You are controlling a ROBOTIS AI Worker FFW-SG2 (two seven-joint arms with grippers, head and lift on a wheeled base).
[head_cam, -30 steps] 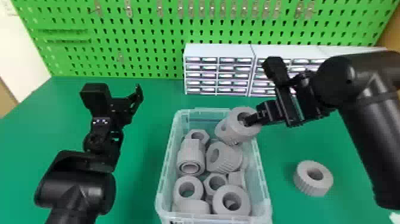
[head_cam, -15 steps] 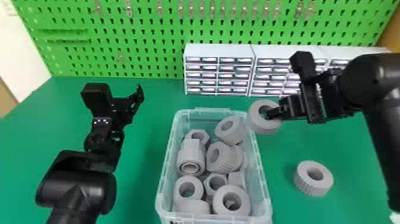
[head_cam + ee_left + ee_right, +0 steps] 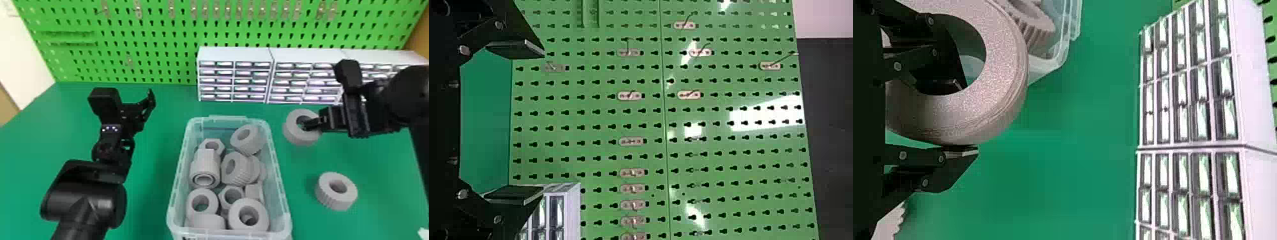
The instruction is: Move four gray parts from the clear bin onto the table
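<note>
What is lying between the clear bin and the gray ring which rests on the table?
In the head view, bare green table lies between the clear bin and that gray ring; no other part lies there.

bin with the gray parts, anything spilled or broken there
Nothing stands out: the gray parts lie jumbled, some leaning on others, but within the walls of the bin, with no visible cracks.

Bin before drawer cabinets
</note>
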